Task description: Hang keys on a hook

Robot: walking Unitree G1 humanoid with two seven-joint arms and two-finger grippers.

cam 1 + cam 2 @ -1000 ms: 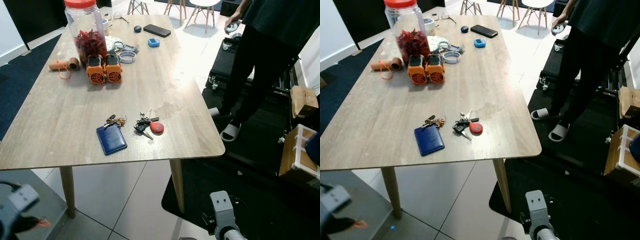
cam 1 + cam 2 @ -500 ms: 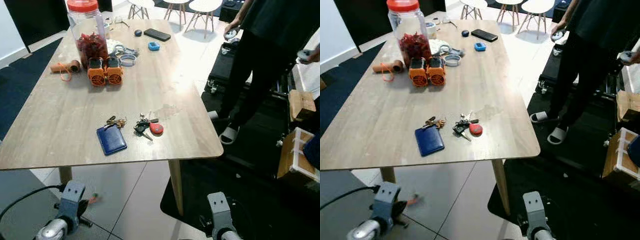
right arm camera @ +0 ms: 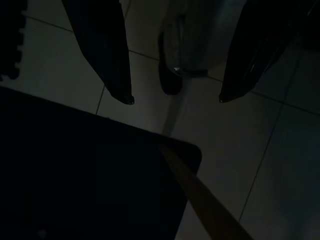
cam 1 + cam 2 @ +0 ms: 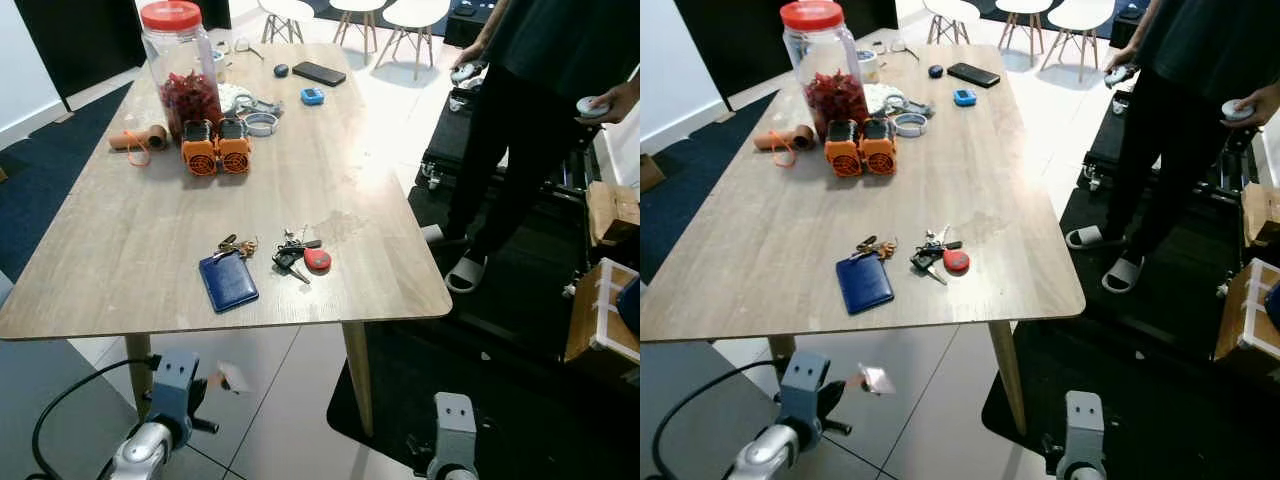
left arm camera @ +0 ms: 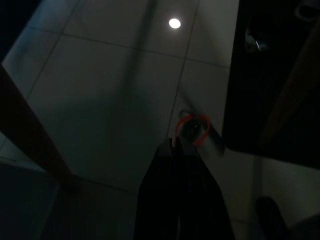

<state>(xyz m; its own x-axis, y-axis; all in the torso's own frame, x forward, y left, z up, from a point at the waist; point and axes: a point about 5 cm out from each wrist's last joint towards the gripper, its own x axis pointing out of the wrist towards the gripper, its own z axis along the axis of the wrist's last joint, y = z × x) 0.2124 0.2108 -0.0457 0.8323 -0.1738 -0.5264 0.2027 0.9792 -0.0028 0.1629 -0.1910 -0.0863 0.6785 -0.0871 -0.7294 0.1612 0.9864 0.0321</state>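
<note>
Bunch of keys with a round red fob (image 4: pixel 299 258) sits on the light wooden table (image 4: pixel 120 230), centre of the frame near the front edge, just beside a dark blue leather wallet (image 4: pixel 228 281). Left gripper (image 5: pixel 176 145) is at the lower left below the table, jaws pinched together with a small red ring (image 5: pixel 193 128) at the tips. Right gripper (image 3: pixel 172 100) hangs at the bottom, jaws wide apart, holding nothing.
</note>
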